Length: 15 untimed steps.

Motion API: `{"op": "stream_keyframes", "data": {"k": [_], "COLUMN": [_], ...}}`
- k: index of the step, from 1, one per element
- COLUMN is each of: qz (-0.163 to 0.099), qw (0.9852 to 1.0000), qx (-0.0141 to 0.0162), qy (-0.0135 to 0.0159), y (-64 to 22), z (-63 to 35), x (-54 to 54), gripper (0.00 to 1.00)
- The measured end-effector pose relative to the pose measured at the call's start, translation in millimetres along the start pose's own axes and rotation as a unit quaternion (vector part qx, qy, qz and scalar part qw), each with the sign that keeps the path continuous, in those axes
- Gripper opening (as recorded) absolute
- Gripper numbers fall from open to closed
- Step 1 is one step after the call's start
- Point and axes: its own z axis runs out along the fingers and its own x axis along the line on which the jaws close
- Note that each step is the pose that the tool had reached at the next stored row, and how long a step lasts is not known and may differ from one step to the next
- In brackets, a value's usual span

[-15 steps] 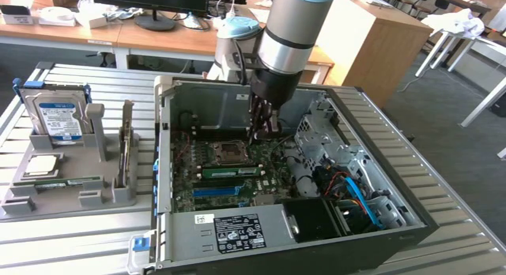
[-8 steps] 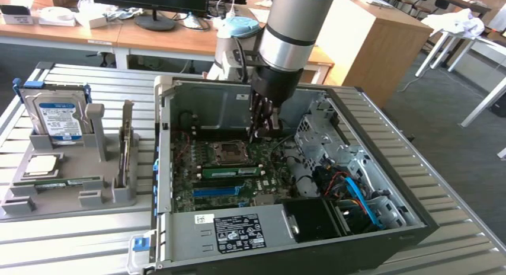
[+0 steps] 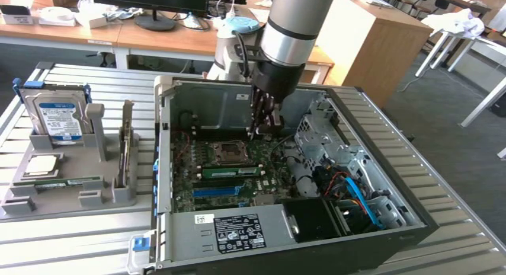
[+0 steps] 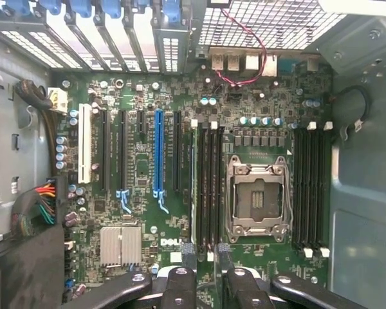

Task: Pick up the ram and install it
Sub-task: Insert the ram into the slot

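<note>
The ram (image 3: 229, 170) is seated in a slot beside the processor socket (image 3: 229, 150), its long axis directed toward the tool (image 3: 262, 131). The tool is held just above that end, narrowly parted and empty.

Shows a long, narrow green circuit-board ram stick (image 3: 229, 171) with small dark chips, seated on its long edge across the green motherboard (image 3: 186, 195), just beside the square silver processor socket (image 3: 227, 150).
</note>
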Motion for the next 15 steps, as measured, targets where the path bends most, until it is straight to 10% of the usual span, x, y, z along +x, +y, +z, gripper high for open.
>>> {"op": "stream_keyframes", "data": {"k": [15], "qz": [0.0], "qw": [1.0], "qx": [-0.0002], "qy": [0.0004], "y": [-0.2], "z": [-11.0], "x": [-0.8], "gripper": [0.26]}}
